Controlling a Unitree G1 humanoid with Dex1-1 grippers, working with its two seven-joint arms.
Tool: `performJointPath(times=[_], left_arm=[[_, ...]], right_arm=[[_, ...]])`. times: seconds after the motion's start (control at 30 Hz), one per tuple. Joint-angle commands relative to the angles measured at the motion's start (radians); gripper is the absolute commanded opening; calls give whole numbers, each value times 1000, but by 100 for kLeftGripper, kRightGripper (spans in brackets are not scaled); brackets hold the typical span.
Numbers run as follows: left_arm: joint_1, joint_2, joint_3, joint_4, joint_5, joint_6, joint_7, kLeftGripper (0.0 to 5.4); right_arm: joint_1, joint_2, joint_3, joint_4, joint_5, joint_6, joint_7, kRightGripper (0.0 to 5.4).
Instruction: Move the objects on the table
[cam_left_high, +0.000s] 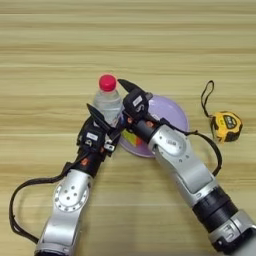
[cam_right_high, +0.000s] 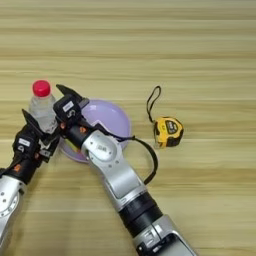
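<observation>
Bottle (cam_left_high: 107, 100) clear, red cap; plate (cam_left_high: 172, 112) lilac; tape measure (cam_left_high: 226, 126) yellow-black.
</observation>
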Motion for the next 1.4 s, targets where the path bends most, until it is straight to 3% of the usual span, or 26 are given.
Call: performJointPath(times=[0.03, 0.5, 1.23, 1.4], left_arm=[[-49, -4, 22, -41, -15, -12, 16, 303], [-53, -9, 27, -36, -13, -13, 11, 302], [-58, -7, 20, -33, -4, -8, 14, 302], [-59, -7, 22, -31, 0, -5, 25, 366]], right_arm=[[62, 42, 56, -3, 8, 38, 62, 472], [73, 37, 66, -32, 65, 83, 101, 344], [15, 63, 18, 32, 77, 43, 87, 326], [10, 64, 9, 16, 78, 40, 82, 322]])
